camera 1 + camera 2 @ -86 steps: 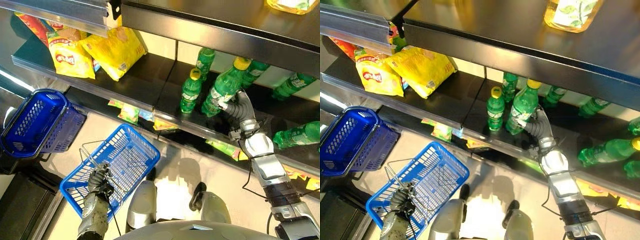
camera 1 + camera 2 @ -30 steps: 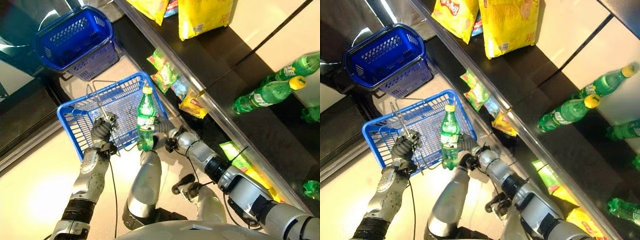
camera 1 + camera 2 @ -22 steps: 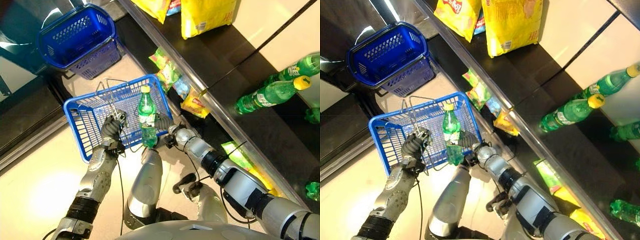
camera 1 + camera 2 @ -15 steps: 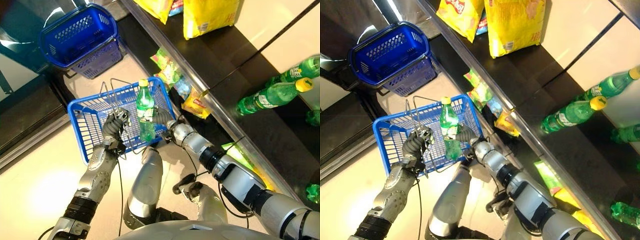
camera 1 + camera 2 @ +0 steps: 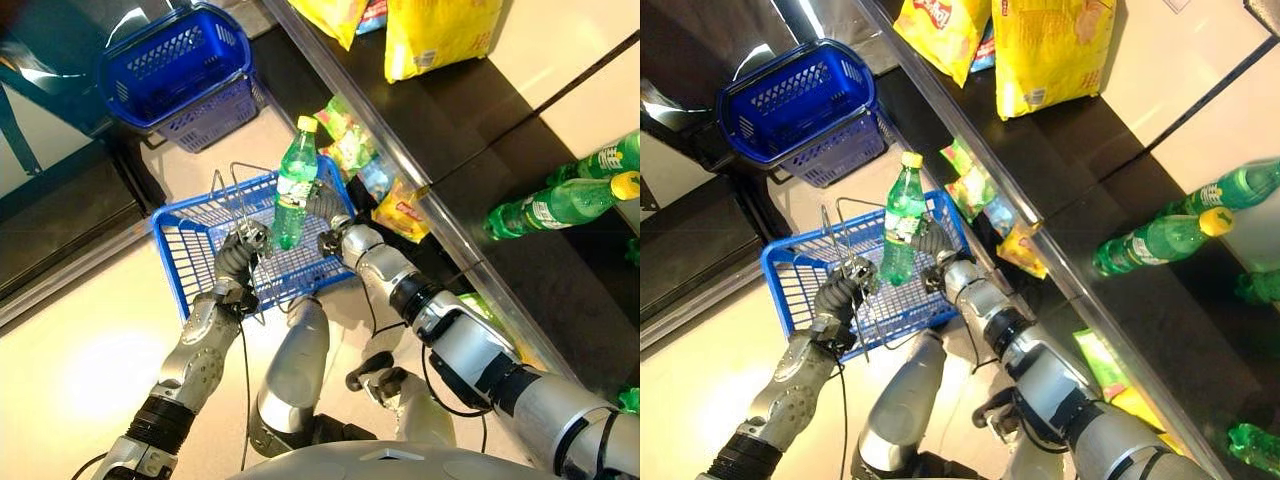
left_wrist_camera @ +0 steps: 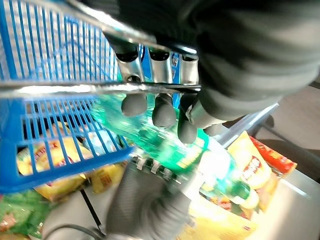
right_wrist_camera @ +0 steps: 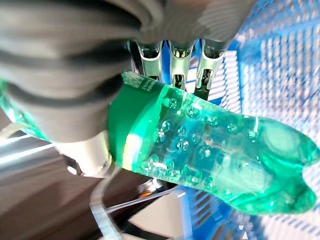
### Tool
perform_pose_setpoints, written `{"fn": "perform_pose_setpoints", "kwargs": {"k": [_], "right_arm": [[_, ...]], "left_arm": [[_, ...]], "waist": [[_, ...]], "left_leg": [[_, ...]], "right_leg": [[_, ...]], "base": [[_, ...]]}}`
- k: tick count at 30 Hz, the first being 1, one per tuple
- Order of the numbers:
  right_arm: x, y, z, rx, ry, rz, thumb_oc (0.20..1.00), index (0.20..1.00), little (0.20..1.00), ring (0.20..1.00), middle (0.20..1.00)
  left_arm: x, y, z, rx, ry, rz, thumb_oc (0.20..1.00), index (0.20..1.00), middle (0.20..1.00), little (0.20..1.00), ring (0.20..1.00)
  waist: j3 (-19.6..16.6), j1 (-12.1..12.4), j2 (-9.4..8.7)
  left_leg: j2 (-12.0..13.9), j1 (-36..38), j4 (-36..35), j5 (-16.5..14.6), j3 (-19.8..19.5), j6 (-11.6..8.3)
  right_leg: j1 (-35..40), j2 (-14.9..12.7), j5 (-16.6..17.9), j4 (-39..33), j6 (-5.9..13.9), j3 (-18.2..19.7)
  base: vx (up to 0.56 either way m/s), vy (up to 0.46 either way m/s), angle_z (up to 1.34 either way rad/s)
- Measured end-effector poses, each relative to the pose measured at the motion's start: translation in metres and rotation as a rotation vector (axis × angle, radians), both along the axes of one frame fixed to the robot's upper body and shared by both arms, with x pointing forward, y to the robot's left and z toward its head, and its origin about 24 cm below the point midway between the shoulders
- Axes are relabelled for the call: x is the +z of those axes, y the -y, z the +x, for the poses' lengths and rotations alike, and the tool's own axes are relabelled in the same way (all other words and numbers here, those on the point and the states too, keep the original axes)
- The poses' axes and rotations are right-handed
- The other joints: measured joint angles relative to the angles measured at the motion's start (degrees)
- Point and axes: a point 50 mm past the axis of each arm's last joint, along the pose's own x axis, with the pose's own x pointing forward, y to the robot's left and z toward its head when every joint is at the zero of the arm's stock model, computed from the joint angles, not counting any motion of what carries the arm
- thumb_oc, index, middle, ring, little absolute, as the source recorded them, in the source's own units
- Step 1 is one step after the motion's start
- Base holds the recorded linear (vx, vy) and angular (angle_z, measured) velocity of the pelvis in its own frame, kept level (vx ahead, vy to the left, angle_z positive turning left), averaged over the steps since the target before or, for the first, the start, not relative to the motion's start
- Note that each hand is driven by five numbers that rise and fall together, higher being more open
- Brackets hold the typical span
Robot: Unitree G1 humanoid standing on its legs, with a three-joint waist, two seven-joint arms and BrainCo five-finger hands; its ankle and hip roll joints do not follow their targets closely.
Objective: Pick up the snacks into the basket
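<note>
**Green bottle held above the blue basket**

My right hand [image 5: 325, 222] has its fingers wrapped round the lower body of a green plastic bottle [image 5: 293, 190] with a yellow cap, holding it nearly upright, cap tilted slightly away from me. My right wrist view shows the fingers [image 7: 172, 60] curled over the bottle's label band and its dimpled base pointing toward the blue mesh. The bottle hangs over the far right part of the light blue wire-handled basket [image 5: 190, 250], its base just above the rim.

My left hand [image 5: 238, 262] is closed round the basket's metal wire handle [image 5: 232, 175], carrying the basket off the pale floor [image 5: 70, 370]; in my left wrist view the dark fingertips [image 6: 164, 110] hook over the wire.

A darker blue basket [image 5: 175, 70] sits farther off to my left. On the black shelf [image 5: 470, 130] to my right lie yellow chip bags [image 5: 440, 30], and more green bottles [image 5: 555, 205] stand upright. Small snack packets [image 5: 400, 210] show below the shelf edge, close to the basket's far corner.
</note>
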Motion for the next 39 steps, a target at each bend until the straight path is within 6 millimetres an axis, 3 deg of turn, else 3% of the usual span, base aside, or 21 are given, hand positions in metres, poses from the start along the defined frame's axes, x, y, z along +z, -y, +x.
{"fn": "perform_pose_setpoints", "kwargs": {"k": [1, 10, 12, 14, 26, 31, 35, 39], "right_arm": [[-0.002, 0.001, 0.000, 0.000, 0.003, -0.025, 1.000, 1.000, 1.000, 1.000, 1.000], [-0.005, -0.002, -0.003, 0.030, 0.056, -0.122, 1.000, 1.000, 1.000, 1.000, 1.000], [0.000, -0.008, -0.003, 0.046, 0.080, -0.114, 1.000, 1.000, 1.000, 1.000, 1.000], [0.003, -0.008, -0.002, 0.051, 0.097, -0.129, 1.000, 1.000, 1.000, 1.000, 1.000], [0.004, -0.009, -0.003, 0.057, 0.105, -0.127, 1.000, 1.000, 1.000, 1.000, 1.000], [0.037, -0.015, -0.009, 0.108, 0.246, -0.041, 1.000, 1.000, 1.000, 1.000, 1.000], [0.061, 0.004, -0.021, 0.125, 0.414, -0.011, 1.000, 1.000, 1.000, 1.000, 1.000], [0.067, 0.034, -0.033, 0.090, 0.500, -0.003, 1.000, 1.000, 1.000, 1.000, 1.000]], "left_arm": [[0.001, 0.000, 0.000, -0.002, 0.004, -0.004, 0.200, 0.200, 0.200, 0.200, 0.200], [0.004, 0.002, 0.000, -0.010, 0.013, -0.021, 0.200, 0.200, 0.200, 0.200, 0.200], [-0.016, 0.008, -0.005, -0.042, -0.103, -0.002, 0.200, 0.200, 0.200, 0.200, 0.200], [-0.020, 0.010, -0.009, -0.050, -0.117, -0.004, 0.200, 0.200, 0.200, 0.200, 0.200], [-0.021, 0.005, -0.010, -0.025, -0.130, -0.026, 0.200, 0.200, 0.200, 0.200, 0.200], [-0.023, -0.001, -0.012, 0.005, -0.139, -0.030, 0.200, 0.200, 0.200, 0.200, 0.200], [-0.024, -0.008, -0.014, 0.049, -0.144, -0.040, 0.200, 0.200, 0.200, 0.200, 0.200], [-0.027, -0.019, -0.015, 0.126, -0.152, -0.070, 0.200, 0.200, 0.200, 0.200, 0.200]], "waist": [[0.01, -0.02, 0.02], [0.02, -0.12, 0.04], [0.02, -0.52, 0.05], [0.02, -0.23, 0.04], [0.04, -0.31, 0.08], [0.01, -1.39, 0.02], [-0.01, -2.21, -0.01], [-0.09, -4.02, -0.15]], "left_leg": [[0.05, 0.00, 0.01, 0.00, 0.00, 0.00], [0.21, 0.00, 0.11, 0.00, 0.04, 0.00], [0.24, -0.13, 0.18, -0.01, 0.14, 0.01], [0.35, -0.09, 0.16, -0.01, 0.14, 0.00], [0.42, -0.11, 0.32, -0.01, 0.21, 0.00], [0.55, -0.09, 0.51, -0.03, 0.56, 0.02], [0.80, 0.00, 0.85, -0.04, 1.61, 0.12], [1.12, 0.63, 1.15, -0.18, 2.60, 0.51]], "right_leg": [[-0.01, -0.01, 0.00, 0.00, 0.00, 0.00], [0.02, -0.01, 0.00, 0.04, 0.00, 0.00], [-0.16, -0.04, 0.03, 0.03, 0.01, 0.02], [-0.13, 0.02, 0.01, 0.05, -0.01, 0.02], [-0.20, 0.01, -0.02, 0.28, -0.07, 0.11], [-0.40, 0.02, 0.04, 0.37, -0.09, 0.45], [-1.10, 0.09, 0.75, 0.48, -0.25, 1.43], [-0.46, 0.04, 1.58, -0.05, -0.17, 1.75]], "base": [[0.00, 0.000, 0.00], [0.00, 0.000, 0.00], [0.00, 0.000, -0.02], [0.00, 0.000, 0.00], [0.00, 0.000, 0.00], [0.00, 0.011, -0.03], [-0.02, 0.054, -0.14], [0.01, 0.054, -0.15]]}}
